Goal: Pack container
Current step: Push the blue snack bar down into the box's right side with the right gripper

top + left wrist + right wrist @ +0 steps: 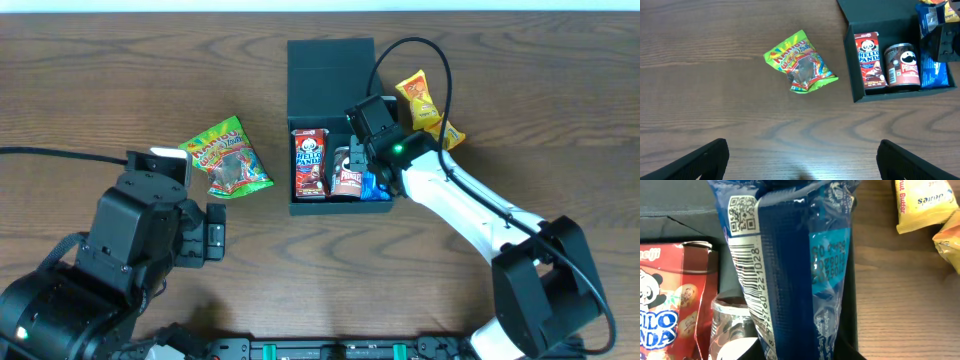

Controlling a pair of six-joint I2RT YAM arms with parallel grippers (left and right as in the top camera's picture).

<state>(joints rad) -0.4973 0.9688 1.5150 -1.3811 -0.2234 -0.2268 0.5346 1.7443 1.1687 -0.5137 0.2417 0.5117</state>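
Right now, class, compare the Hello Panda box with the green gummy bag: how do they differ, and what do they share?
The Hello Panda box is red and rigid; the green gummy bag is soft and crumpled. The box lies inside the container beside the Pringles can; the bag lies on the table outside it. Both are snacks, and neither is gripped.

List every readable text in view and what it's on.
"HELLO PANDA" and "meiji": red box in the container.
"Pringles": can.
"221028", within the barcode digits: blue packet. Its other print is too creased to read.
"Butter": yellow packet.
Green bag: lettering too blurred to read.
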